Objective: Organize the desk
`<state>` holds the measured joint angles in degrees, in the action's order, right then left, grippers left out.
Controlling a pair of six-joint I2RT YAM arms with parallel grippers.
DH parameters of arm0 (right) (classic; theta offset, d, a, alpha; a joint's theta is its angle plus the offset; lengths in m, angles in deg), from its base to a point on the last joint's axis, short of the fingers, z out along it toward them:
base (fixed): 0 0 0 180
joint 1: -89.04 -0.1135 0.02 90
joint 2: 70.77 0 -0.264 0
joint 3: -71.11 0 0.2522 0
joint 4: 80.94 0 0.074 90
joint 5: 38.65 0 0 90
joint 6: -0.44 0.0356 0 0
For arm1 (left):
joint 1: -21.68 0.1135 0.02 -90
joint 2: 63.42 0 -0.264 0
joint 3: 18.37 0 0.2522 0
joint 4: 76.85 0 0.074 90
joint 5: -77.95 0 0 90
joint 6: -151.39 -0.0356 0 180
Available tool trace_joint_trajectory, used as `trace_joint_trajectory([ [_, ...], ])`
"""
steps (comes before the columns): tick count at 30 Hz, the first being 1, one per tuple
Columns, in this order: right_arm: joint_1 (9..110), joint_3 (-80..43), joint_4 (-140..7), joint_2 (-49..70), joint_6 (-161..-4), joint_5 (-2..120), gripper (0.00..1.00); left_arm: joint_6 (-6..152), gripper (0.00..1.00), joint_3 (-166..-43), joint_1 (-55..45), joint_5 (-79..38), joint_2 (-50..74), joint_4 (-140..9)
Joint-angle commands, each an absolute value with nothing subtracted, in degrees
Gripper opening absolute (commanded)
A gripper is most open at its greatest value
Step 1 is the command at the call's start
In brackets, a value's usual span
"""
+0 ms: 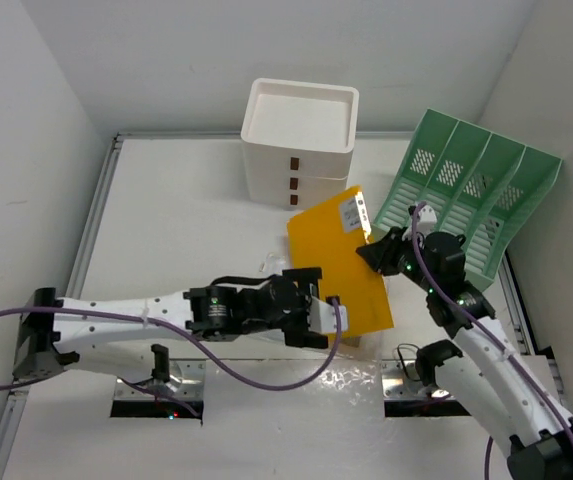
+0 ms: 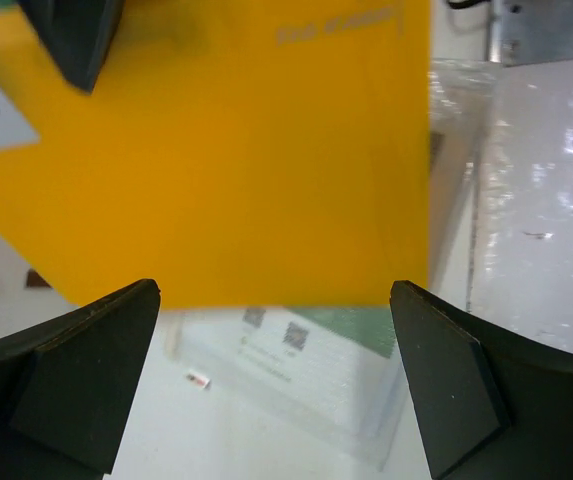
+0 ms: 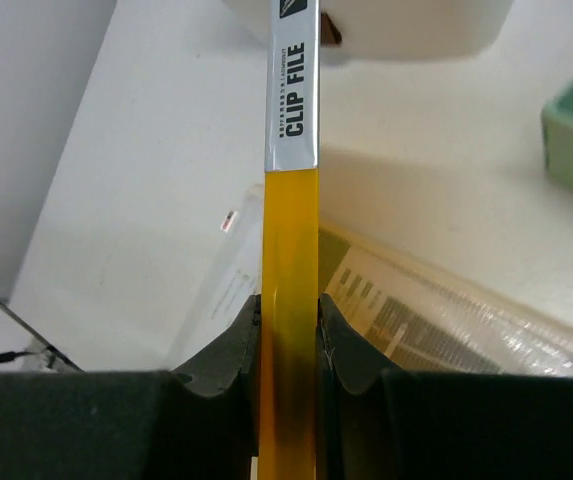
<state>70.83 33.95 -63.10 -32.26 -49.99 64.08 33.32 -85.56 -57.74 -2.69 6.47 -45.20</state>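
Note:
A yellow clip file [image 1: 341, 262] hangs tilted over the middle of the white desk [image 1: 186, 220]. My right gripper [image 1: 374, 255] is shut on its right edge. In the right wrist view the file [image 3: 291, 230] runs edge-on between both pads of that gripper [image 3: 288, 305]. My left gripper [image 1: 316, 308] is open at the file's near-left edge, apart from it. In the left wrist view the file [image 2: 226, 150] fills the top, with its lower edge level with the tips of the wide-open left gripper [image 2: 274, 292], which holds nothing.
A clear plastic packet of printed paper [image 2: 316, 370] lies flat on the desk under the file [image 3: 446, 320]. A white stacked drawer box [image 1: 299, 125] stands at the back. A green slotted file rack [image 1: 471, 190] leans at the back right, close behind the right gripper.

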Motion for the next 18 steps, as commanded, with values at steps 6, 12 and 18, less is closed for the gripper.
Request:
trace_joint_trajectory([
  [6,70.41,13.09,-53.57,-32.9,-70.13,61.81,0.0,37.75,1.0,-89.17,-44.79,0.17,-0.66,-43.75],
  [12,70.5,2.62,-46.8,-29.46,-75.14,58.13,0.0,38.89,1.0,-89.08,-37.13,-1.16,-2.33,-45.95],
  [18,70.41,-5.4,-44.68,-30.78,-79.37,47.77,0.0,39.16,1.0,-89.43,-36.07,0.07,-2.16,-46.74],
])
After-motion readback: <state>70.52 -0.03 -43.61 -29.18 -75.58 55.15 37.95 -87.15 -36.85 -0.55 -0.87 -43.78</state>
